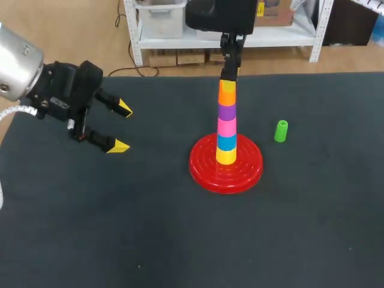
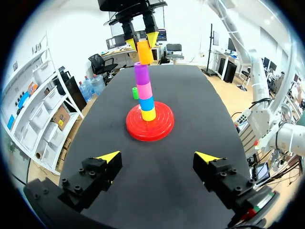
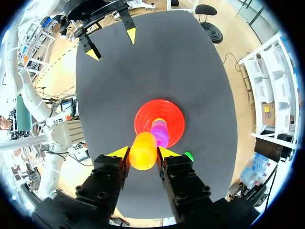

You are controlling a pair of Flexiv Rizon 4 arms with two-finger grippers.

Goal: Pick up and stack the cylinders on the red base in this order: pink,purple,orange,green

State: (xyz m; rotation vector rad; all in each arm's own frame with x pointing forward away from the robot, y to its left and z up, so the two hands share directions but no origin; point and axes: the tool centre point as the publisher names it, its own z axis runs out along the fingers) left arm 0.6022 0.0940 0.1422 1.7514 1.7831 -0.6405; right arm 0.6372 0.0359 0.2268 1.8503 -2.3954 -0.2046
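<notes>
Our right gripper [image 3: 143,153] grips the orange cylinder [image 1: 227,94] above the purple cylinder [image 1: 226,111].
Our left gripper [image 1: 122,127] hangs with fingers spread, well apart.

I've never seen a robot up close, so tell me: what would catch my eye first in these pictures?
First, the bright tower of cylinders on the red base at the middle of the table: yellow, blue, pink, purple, with the right hand gripping an orange cylinder at its top. A lone green cylinder stands just right of the base, and the left hand hangs open off to the left.
</notes>
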